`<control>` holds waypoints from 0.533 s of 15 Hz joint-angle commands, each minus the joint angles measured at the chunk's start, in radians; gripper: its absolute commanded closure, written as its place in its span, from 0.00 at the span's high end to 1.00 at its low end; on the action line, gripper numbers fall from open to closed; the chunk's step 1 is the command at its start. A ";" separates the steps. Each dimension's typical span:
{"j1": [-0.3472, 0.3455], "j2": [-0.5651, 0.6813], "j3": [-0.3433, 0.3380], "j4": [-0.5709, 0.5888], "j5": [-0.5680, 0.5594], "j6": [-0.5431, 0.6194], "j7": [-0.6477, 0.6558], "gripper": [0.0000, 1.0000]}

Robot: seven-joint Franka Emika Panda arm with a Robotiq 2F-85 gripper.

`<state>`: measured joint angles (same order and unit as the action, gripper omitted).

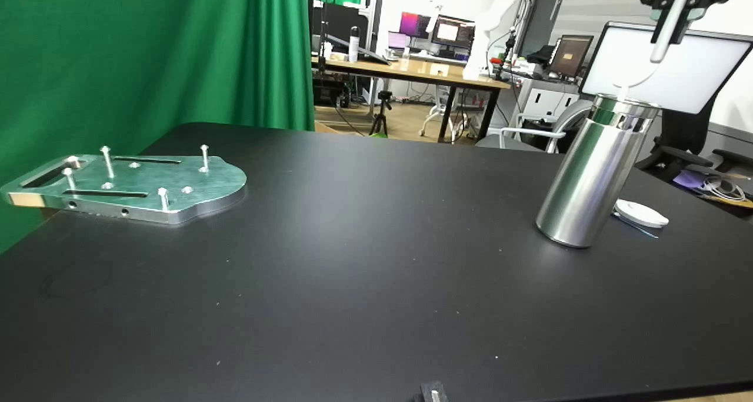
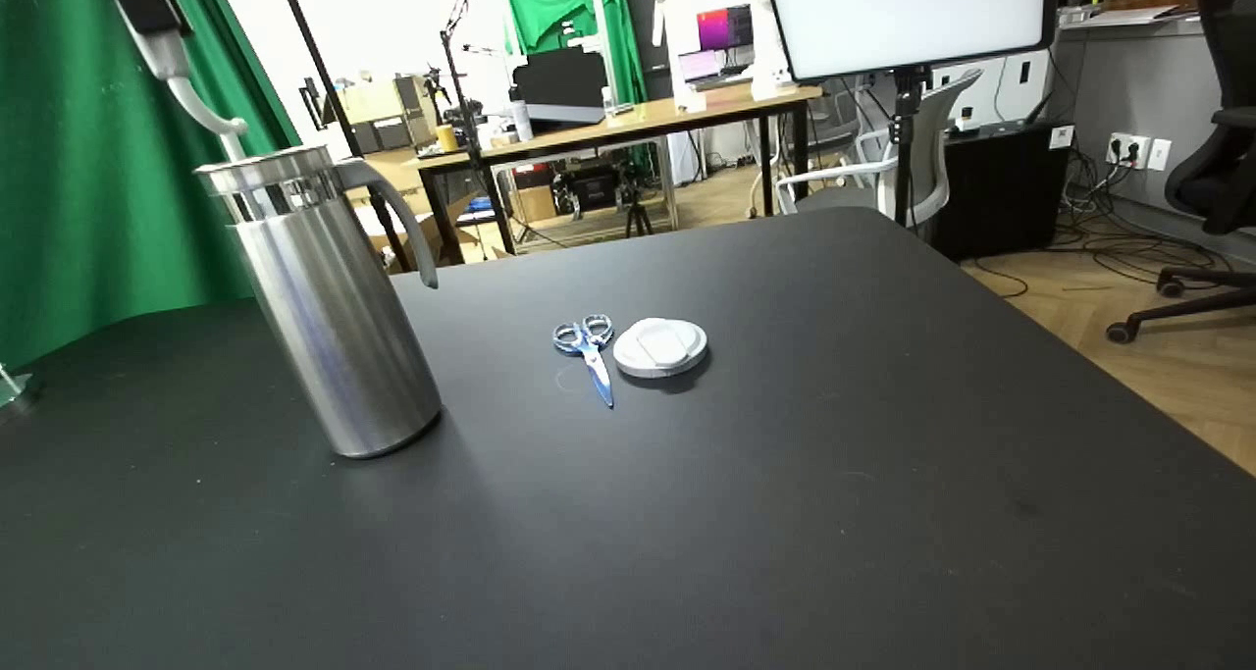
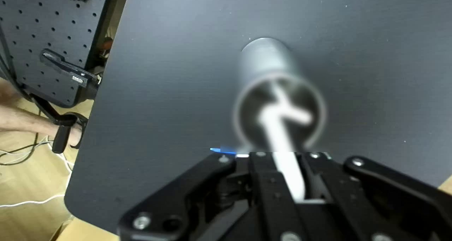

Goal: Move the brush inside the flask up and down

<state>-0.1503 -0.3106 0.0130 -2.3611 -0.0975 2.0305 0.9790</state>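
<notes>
The steel flask (image 1: 591, 184) stands open-topped on the black table. It also shows in an exterior view (image 2: 339, 327) with its grey handle, and from above in the wrist view (image 3: 265, 57). The white brush (image 1: 638, 83) has a curved neck running down into the flask's mouth, also in an exterior view (image 2: 201, 111) and, blurred, in the wrist view (image 3: 279, 131). The brush head is hidden inside the flask. My gripper (image 1: 670, 37) is above the flask, shut on the brush handle. Its fingers flank the handle in the wrist view (image 3: 286, 163).
A white round lid (image 2: 660, 347) and blue scissors (image 2: 594, 361) lie on the table (image 2: 785, 513) beside the flask. A metal plate with upright posts (image 1: 141, 184) is at the table's left end. A large monitor (image 1: 670, 66) stands behind the flask.
</notes>
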 commanded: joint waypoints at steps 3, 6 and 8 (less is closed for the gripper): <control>0.006 0.076 -0.012 0.029 0.011 0.003 -0.005 0.46; 0.012 0.046 -0.008 0.037 0.003 -0.031 -0.006 0.68; 0.014 0.014 -0.007 0.052 -0.001 -0.057 -0.015 0.80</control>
<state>-0.1466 -0.2498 0.0111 -2.3441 -0.0977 2.0328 0.9780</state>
